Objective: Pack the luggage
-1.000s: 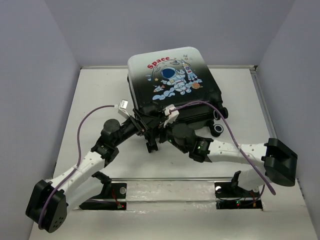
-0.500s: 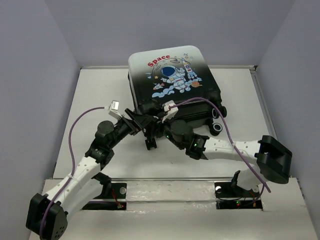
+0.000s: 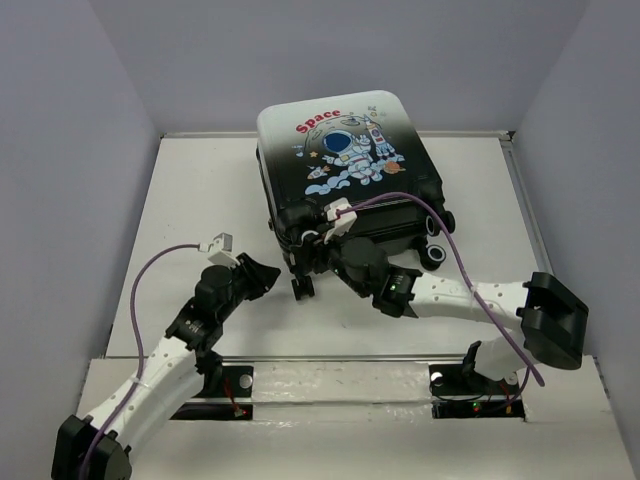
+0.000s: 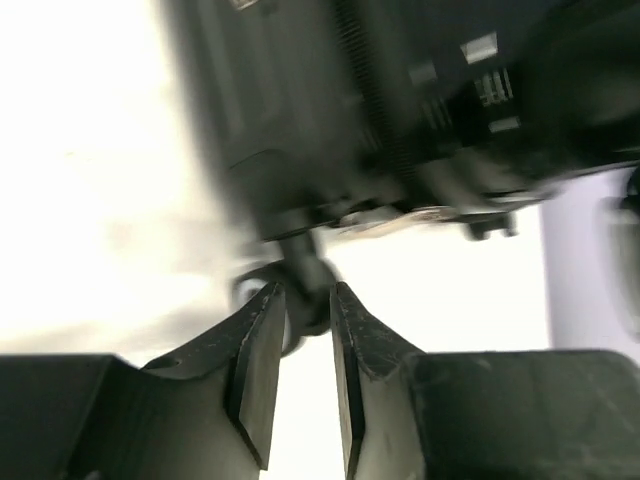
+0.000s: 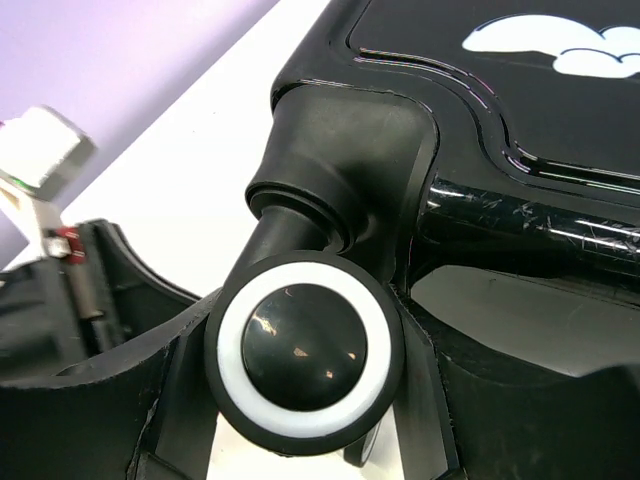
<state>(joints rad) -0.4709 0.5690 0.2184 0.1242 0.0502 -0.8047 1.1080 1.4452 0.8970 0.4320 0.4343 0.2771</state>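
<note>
**Now: the suitcase is shut and one claw holds a wheel**

The luggage (image 3: 345,170) lies flat on the white worktop (image 3: 200,200), out toward the far wall and about in the middle. Its picture side faces up, so you can see the cartoon spaceman and the red word "Space". The lid is down all the way round. Because it is shut, I cannot see what is inside. Its wheels point back toward the two arms.

The right claw (image 3: 318,238) is at the near left corner of the luggage. It is closed round a white-ringed wheel (image 5: 303,360). The wheel is black with a white ring on its face, and it sits between the two fingers with one finger tight on each side. Behind the wheel is its short black leg, and then the shiny black shell with a bit of white cloud print.

The left claw (image 3: 264,275) hangs low over the worktop, near the same corner but not touching the luggage. Its two fingers (image 4: 255,360) are almost together, with only a thin gap between them, and they hold nothing. Just past their tips the left wrist camera shows a blurry wheel (image 4: 300,300) under the dark side of the luggage.
</note>
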